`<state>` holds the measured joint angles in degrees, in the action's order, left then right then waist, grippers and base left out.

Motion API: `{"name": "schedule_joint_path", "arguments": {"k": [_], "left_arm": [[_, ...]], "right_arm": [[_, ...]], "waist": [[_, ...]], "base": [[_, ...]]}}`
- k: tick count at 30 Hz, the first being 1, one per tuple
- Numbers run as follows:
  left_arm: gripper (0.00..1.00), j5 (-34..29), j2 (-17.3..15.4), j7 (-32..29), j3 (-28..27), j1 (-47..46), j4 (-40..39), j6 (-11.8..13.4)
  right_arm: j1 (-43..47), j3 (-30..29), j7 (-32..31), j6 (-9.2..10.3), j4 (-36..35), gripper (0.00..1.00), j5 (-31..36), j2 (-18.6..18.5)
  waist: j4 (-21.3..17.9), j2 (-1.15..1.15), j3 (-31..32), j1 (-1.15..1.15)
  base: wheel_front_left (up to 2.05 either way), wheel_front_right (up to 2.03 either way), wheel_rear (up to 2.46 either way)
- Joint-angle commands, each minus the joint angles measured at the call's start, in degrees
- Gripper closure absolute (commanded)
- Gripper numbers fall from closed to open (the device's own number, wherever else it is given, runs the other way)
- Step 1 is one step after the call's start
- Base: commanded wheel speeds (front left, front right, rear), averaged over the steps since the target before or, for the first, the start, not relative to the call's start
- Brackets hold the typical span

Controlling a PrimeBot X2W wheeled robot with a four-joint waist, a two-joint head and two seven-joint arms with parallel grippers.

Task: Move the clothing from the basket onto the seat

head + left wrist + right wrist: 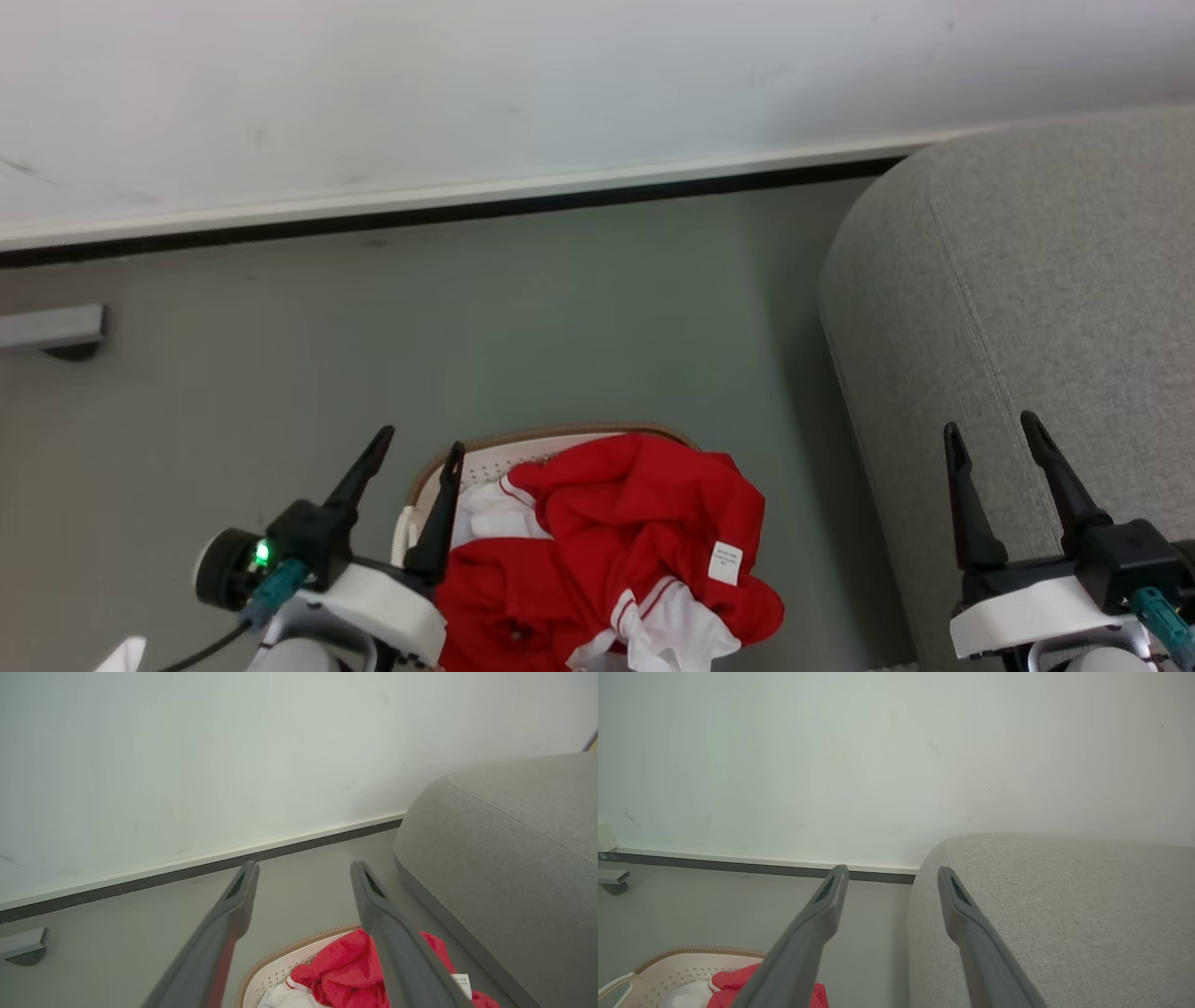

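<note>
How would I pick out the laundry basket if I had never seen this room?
Find the big grey upholstered seat on the right. On the grey floor just left of it stands an oval white laundry basket. Its perforated wall, brown braided rim and heap of bright red-and-white clothing set it apart.

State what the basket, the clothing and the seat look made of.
Basket: likely moulded white plastic, matte, judging by its perforated wall; brown braided-look rim.
Clothing: soft red and white fabric, crumpled in folds; fibre unclear.
Seat: grey woven upholstery, with a visible coarse weave and a seam.
</note>
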<state>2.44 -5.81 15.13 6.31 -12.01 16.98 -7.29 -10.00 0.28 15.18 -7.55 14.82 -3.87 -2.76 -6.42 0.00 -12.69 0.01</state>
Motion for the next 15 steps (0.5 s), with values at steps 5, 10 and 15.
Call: {"name": "schedule_joint_path", "arguments": {"k": [5, 10, 15], "left_arm": [[0.0, -1.0, -1.1, -4.2, 4.4, -6.7, 4.4, -0.2], [0.0, -1.1, -0.7, -11.1, 8.3, -11.6, 6.9, -0.2], [0.0, -2.5, -0.9, -19.8, 9.8, -14.9, 10.2, 0.7]], "right_arm": [[-3.7, 0.5, 0.0, 0.12, -1.9, 0.0, -1.9, -0.2], [-6.5, 0.4, 0.0, 0.12, -4.4, 0.0, -4.1, -0.2], [-8.6, 1.4, 0.0, 0.12, -6.1, 0.0, -6.4, -0.2]], "waist": [[-4.2, 0.0, -8.4, -0.01], [-6.1, 0.0, -14.4, -0.01], [-7.9, 0.0, -19.4, -0.01]], "base": [[0.0, 0.0, 0.0], [0.0, 0.0, 0.0], [0.0, 0.0, 0.0]]}}
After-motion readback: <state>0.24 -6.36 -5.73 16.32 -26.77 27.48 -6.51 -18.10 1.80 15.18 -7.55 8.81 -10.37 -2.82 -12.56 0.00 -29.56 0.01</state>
